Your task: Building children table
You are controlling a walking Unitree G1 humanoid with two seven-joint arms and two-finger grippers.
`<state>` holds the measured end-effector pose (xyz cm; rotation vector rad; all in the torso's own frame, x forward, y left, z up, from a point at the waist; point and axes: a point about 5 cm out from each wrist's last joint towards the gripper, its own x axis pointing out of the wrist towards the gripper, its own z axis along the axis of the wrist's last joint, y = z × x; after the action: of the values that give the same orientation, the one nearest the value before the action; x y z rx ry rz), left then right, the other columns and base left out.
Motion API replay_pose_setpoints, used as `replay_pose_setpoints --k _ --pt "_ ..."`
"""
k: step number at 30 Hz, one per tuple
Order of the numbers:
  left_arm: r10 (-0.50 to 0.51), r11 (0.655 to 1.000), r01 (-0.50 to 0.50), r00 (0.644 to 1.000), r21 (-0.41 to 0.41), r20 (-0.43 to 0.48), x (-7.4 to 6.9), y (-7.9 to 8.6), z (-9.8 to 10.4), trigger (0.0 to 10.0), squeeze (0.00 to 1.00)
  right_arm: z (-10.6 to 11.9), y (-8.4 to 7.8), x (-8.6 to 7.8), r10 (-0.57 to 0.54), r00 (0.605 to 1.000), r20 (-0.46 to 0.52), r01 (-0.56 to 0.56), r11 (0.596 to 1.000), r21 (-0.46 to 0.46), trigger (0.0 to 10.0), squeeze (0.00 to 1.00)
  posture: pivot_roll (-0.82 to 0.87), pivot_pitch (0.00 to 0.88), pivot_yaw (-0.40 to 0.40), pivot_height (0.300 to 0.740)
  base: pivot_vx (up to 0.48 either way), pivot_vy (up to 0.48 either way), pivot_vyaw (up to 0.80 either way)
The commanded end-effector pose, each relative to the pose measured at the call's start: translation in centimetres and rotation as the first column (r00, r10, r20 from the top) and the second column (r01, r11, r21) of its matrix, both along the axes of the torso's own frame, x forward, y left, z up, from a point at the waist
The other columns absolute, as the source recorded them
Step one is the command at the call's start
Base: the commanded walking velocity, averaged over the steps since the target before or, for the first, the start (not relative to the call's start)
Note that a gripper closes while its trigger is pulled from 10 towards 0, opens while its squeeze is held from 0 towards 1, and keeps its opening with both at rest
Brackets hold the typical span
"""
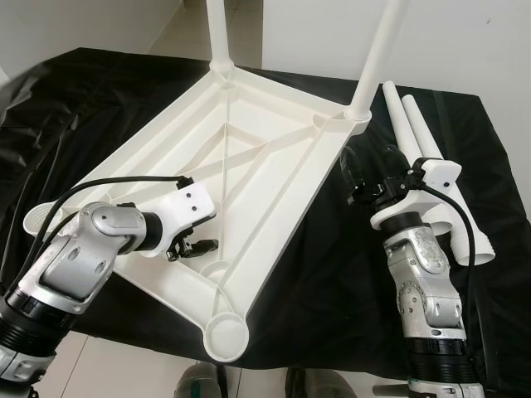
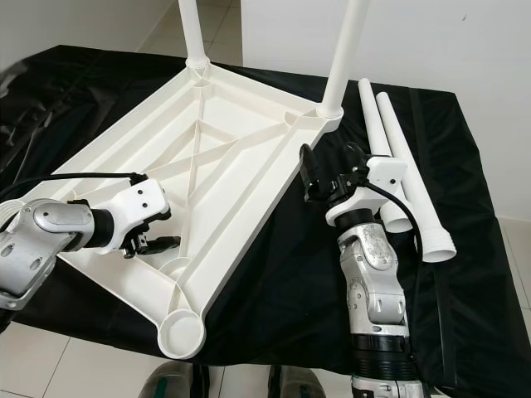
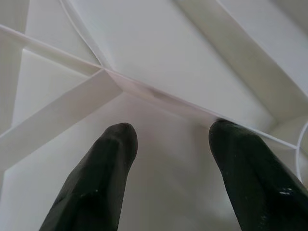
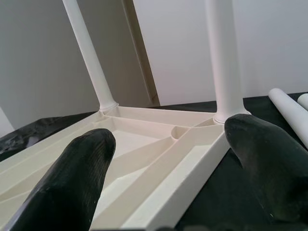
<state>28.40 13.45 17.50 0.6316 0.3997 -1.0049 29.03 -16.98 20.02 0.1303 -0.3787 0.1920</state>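
Reaching left tool (image 1: 192, 246) into tabletop (image 1: 249, 124), spread.

Black cloth-covered surface (image 1: 332, 274) carries an upturned white plastic tabletop (image 1: 241, 157), ribbed underside up, two legs (image 1: 383, 50) already standing in its far corner sockets. Two loose white legs (image 1: 431, 166) lie side by side on the cloth, right of it.

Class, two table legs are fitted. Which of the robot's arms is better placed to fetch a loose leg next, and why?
Right. The right gripper hovers open at the upturned white plastic tabletop's edge, beside the two loose white plastic legs on the black cloth. The left gripper is open inside the tabletop's near side.
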Motion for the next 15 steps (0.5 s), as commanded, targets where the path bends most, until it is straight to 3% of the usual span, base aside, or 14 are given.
replay_pose_setpoints --k 1,15 --pt "0.047 0.999 -0.047 0.999 -0.018 -0.01 0.4 -0.7 -0.7 10.0 0.0 0.0 -0.1 0.0 -0.001 1.0 0.003 0.001 1.0 -0.004 10.0 0.0 0.01 0.114 0.027 0.74 0.0 0.0 0.0" --pt "0.166 0.981 -0.167 0.986 -0.103 -0.02 2.8 -3.6 -1.1 10.0 0.0 0.5 -0.7 -0.1 -0.026 1.0 0.013 0.026 1.0 -0.004 10.0 0.0 -0.01 0.122 0.017 0.74 0.0 0.0 0.0"
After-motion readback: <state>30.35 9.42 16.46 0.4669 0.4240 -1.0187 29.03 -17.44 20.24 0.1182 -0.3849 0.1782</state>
